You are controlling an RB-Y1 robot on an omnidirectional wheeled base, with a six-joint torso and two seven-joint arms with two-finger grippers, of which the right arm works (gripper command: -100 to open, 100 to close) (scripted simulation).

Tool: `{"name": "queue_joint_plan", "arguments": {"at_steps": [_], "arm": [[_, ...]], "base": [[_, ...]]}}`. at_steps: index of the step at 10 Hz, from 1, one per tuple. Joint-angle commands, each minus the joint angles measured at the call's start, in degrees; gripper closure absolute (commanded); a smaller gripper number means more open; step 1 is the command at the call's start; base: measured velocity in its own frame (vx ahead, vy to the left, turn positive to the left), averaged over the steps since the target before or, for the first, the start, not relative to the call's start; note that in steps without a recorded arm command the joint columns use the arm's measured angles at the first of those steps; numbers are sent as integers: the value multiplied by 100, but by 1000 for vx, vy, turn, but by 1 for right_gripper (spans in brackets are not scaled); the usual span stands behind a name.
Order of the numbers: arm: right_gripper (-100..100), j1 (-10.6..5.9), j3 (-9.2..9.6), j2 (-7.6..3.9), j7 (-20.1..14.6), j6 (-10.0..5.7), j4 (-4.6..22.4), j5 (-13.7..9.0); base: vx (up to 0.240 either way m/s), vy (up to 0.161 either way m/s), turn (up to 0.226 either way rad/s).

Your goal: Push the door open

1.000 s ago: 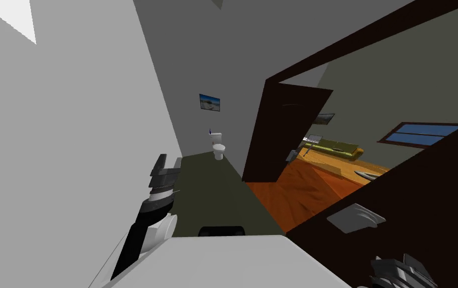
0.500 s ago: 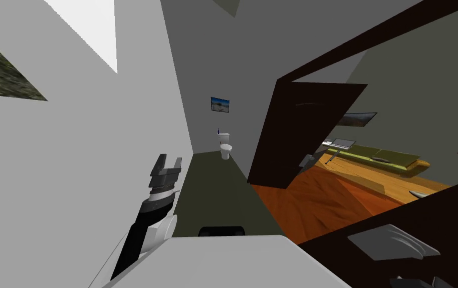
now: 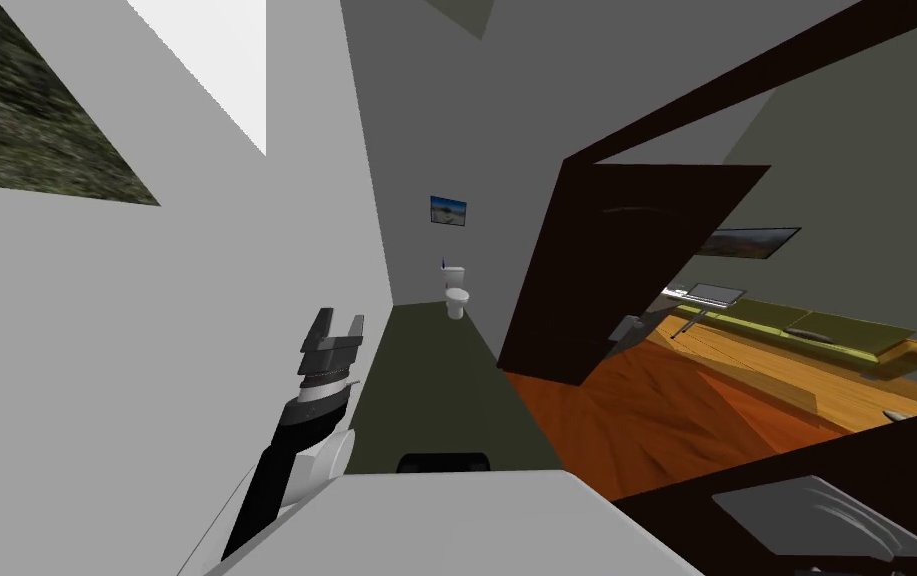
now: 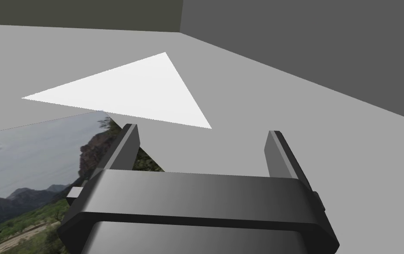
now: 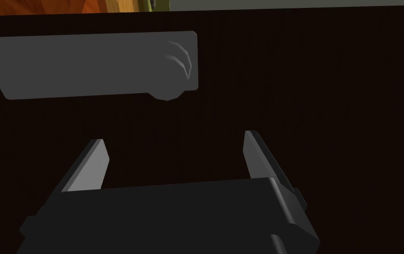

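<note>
The dark brown door [image 3: 851,455] crosses the lower right of the head view, with a grey lever handle [image 3: 826,518] on its face. In the right wrist view the same dark door face [image 5: 328,110] lies just ahead, and its grey handle [image 5: 90,64] lies beyond the fingertips, toward the left finger's side. My right gripper [image 5: 173,137] stands open close in front of the door, with nothing between its fingers. My left gripper [image 3: 339,320] hangs open beside the grey wall at my left, and its fingers [image 4: 128,145] hold nothing.
Past the door's edge lie an orange wood floor [image 3: 686,400] and a green sofa [image 3: 806,330]. A second dark door [image 3: 616,260] stands open ahead. A narrow dark-floored passage [image 3: 426,390] runs to a white toilet [image 3: 457,297]. The grey wall [image 3: 146,350] is close on my left.
The near door's edge has sunk toward the lower right and more of the room beyond shows. My view has turned. My right gripper has left the head view's bottom corner.
</note>
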Motion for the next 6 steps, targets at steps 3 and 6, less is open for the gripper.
{"name": "queue_joint_plan", "arguments": {"at_steps": [3,6], "arm": [[-100,-61,-15,-32,3,-9,73,10],[-100,-109,-26,-56,5,-16,130,18]], "base": [[52,-199,11],[68,-196,7]]}}
